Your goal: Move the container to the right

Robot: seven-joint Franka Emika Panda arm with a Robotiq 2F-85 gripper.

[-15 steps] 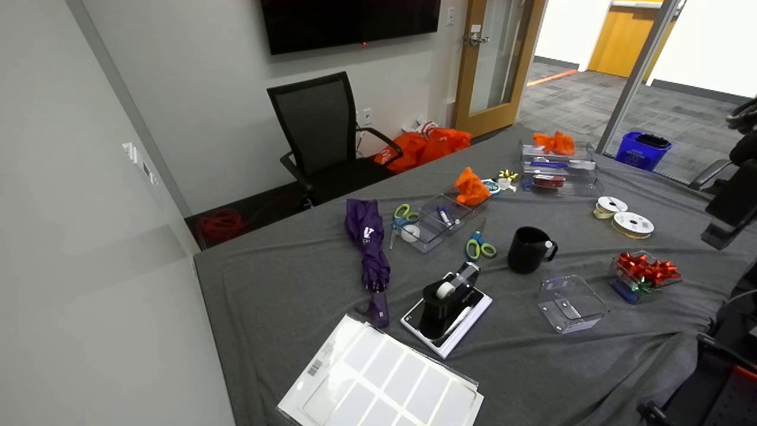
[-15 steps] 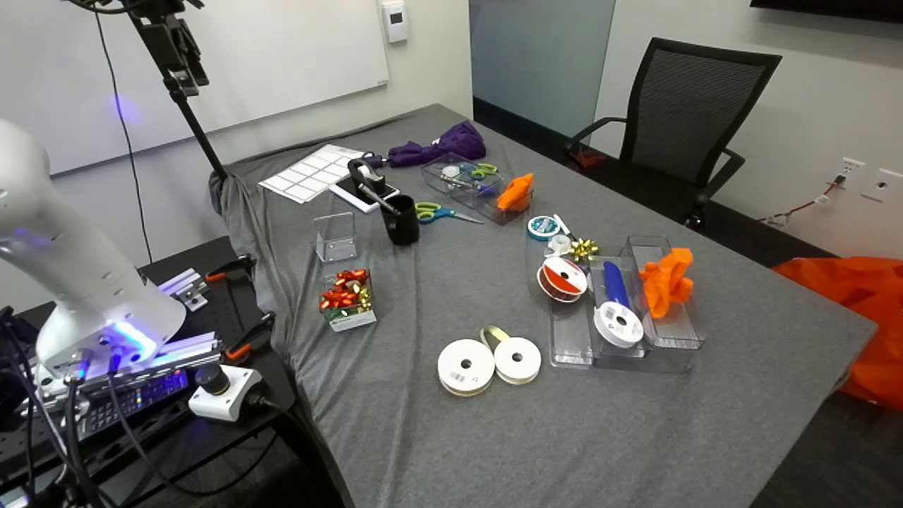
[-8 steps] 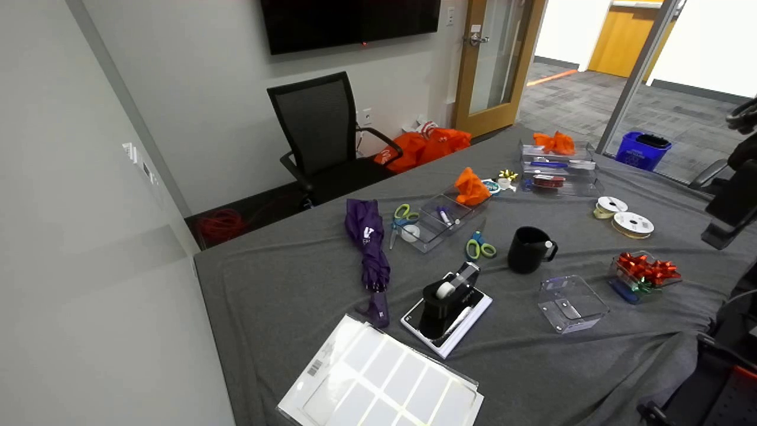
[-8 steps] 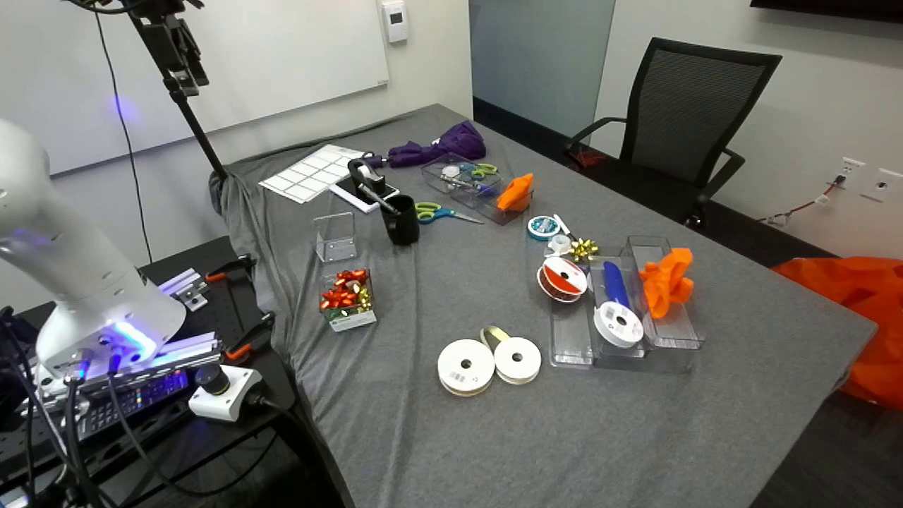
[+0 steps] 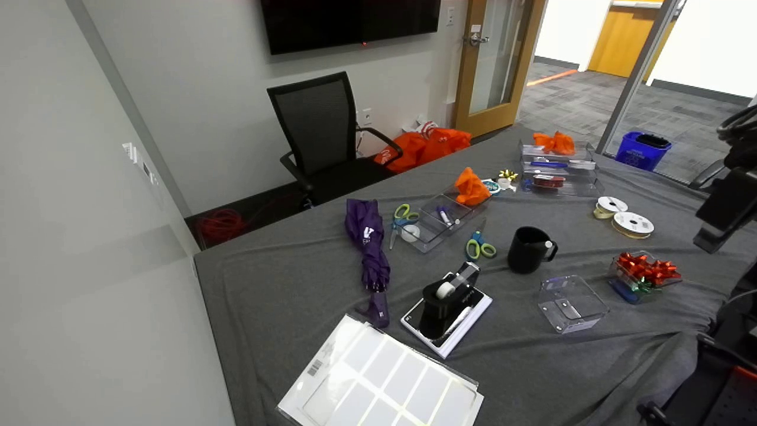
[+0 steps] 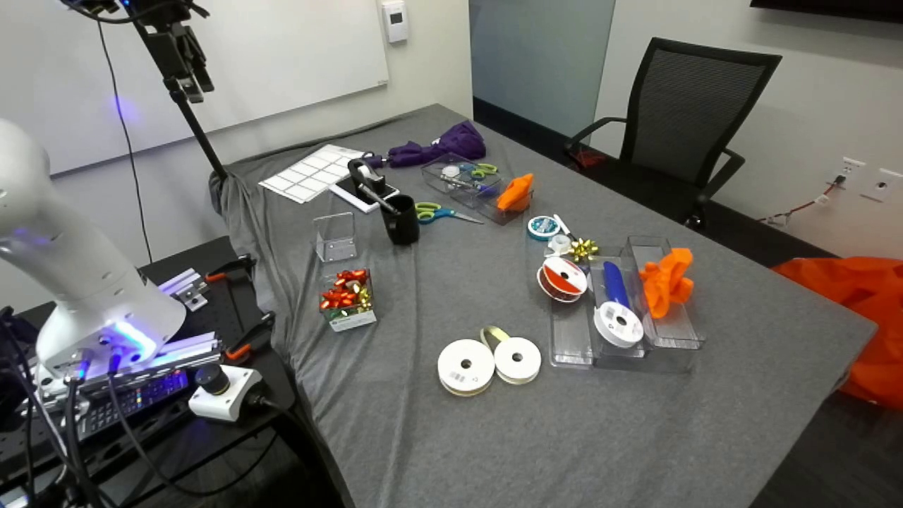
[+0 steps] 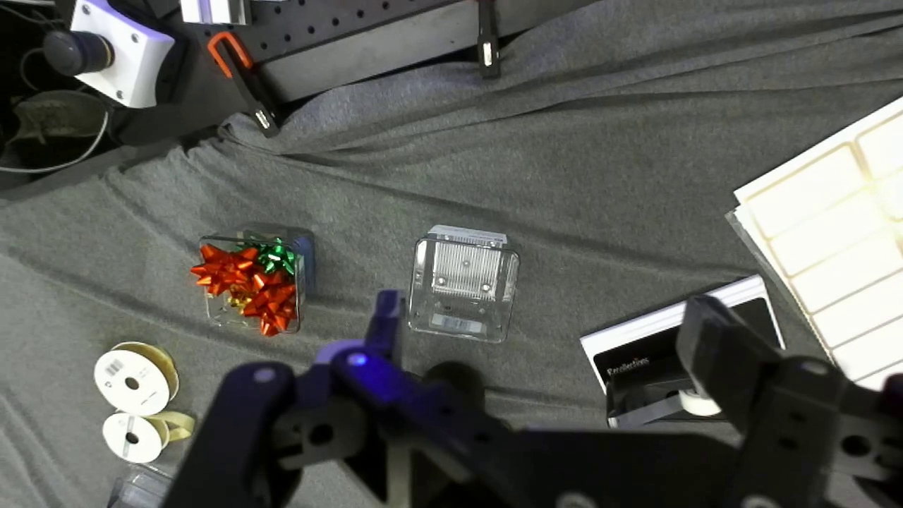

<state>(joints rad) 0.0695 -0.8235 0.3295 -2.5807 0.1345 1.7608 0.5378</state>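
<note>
The container, a small clear colourless plastic box, stands on the grey cloth near the black mug in both exterior views (image 5: 571, 307) (image 6: 338, 247). In the wrist view the container (image 7: 465, 271) appears from above, with a ribbed patch and a small label. My gripper (image 7: 546, 310) is open, its jaws wide apart with nothing between them. It is up in the air above the table, apart from the container. In the exterior views the gripper shows at the right edge (image 5: 707, 239) and at the upper left (image 6: 194, 92).
The black mug (image 5: 526, 251) and a clear box with red bows (image 6: 346, 300) flank the container. A tape dispenser (image 5: 437, 307) stands on a notepad on its other side. White ribbon spools (image 6: 465, 367) and a clear tray (image 6: 571, 346) lie farther off.
My gripper has moved a little, leftward and slightly down in an exterior view, and slightly right and down in an exterior view. The container and other objects have not moved.
</note>
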